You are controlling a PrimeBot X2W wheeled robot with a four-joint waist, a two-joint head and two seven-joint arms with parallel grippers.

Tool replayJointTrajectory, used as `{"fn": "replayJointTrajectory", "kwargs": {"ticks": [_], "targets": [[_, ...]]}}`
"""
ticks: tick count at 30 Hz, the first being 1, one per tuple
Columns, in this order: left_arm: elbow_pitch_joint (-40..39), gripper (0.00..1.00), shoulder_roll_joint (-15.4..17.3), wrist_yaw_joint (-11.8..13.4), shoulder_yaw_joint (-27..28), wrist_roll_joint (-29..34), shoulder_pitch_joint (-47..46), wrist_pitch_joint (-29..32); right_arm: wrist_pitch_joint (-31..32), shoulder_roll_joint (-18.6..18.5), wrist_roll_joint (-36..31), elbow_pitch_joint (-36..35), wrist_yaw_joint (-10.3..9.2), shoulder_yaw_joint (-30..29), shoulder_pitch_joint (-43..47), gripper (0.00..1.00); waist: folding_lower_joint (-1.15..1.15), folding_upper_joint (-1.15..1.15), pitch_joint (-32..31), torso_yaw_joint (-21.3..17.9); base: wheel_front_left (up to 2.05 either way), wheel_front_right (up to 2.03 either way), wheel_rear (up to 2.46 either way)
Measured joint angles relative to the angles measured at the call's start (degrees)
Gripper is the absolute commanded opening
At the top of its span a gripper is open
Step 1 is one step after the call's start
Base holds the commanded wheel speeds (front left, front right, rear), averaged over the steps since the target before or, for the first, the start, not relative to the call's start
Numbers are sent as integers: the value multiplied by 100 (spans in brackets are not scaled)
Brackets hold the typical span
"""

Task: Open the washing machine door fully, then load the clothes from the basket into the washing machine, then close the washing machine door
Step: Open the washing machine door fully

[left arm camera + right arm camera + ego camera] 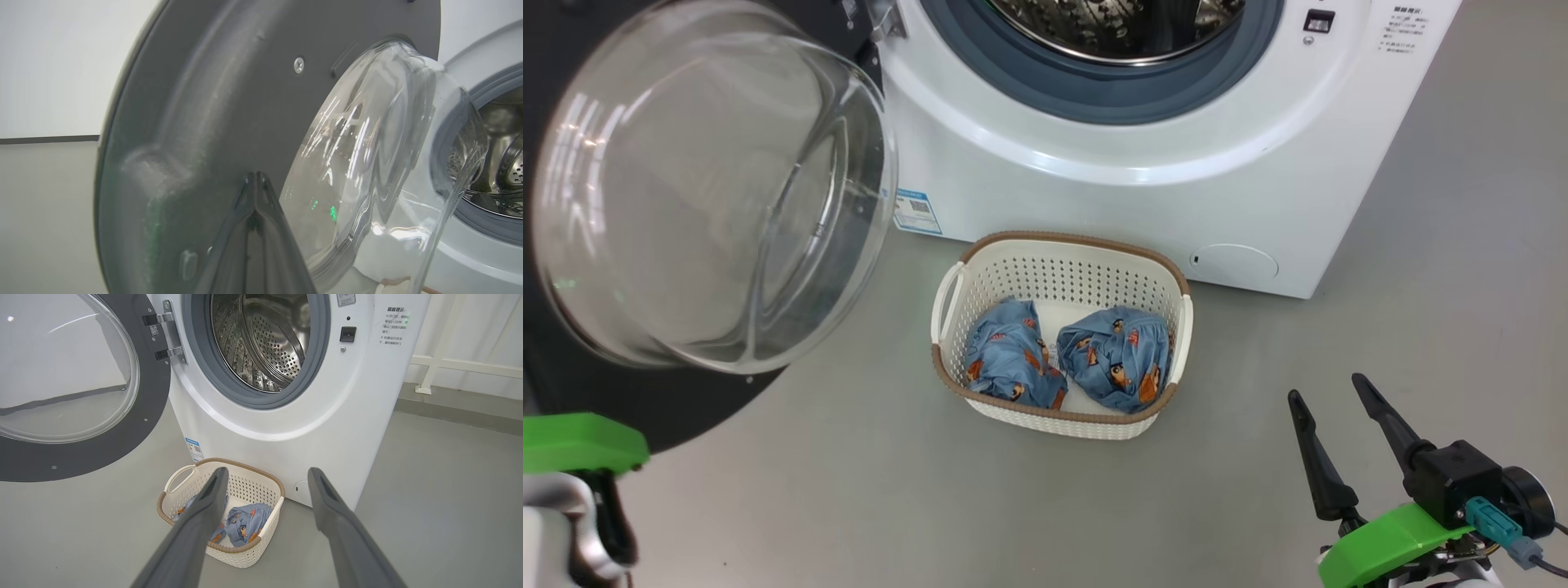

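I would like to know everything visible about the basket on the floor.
The basket is rectangular, of cream-white plastic, with perforated walls, a brown woven-look rim and a loop handle at each short end. It stands upright on the grey floor, close in front of the washing machine. Two bundles of blue printed clothes lie inside, side by side. Nothing else touches it.

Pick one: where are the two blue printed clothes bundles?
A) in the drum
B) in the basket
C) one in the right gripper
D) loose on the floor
B: the left bundle and the right bundle lie side by side in the basket in front of the washing machine; the right gripper is open and holds nothing.
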Motion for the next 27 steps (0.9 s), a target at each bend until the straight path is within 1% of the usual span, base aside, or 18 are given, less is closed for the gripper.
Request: {"fn": "replayJointTrajectory", "kwargs": {"ticks": [5,14,18,22,27], "targets": [[450,0,-21,-350,436,154,-297,-1,15,-12,0,-13,0,-1,-8,100,0,0,89,-19,0,0,0],[1366,0,5,-789,883,445,-915,-8,14,-14,0,-3,0,18,-44,100,0,0,155,-38,0,0,0],[1537,0,-4,-889,1038,576,-1028,-7,12,-13,0,15,0,31,-77,100,0,0,154,-50,0,0,0],[1529,0,-107,-937,1243,770,-1018,-7,-20,-11,0,52,0,44,-77,100,0,0,133,-75,0,0,0],[1141,0,-331,-937,1547,980,-782,-7,-73,-4,5,121,0,68,-77,100,0,0,98,-118,0,0,0]]}}
